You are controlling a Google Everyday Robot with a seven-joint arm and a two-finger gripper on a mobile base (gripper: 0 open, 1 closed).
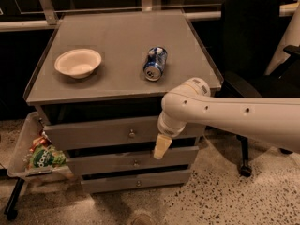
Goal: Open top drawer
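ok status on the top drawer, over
Gripper low in front of the top drawer, right of its knob, not on it. Drawer looks shut or barely out. Nothing between gripper and knob.

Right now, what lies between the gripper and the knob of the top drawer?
Nothing: in the camera view only bare grey front of the top drawer separates its knob from the gripper, which hangs beside it.
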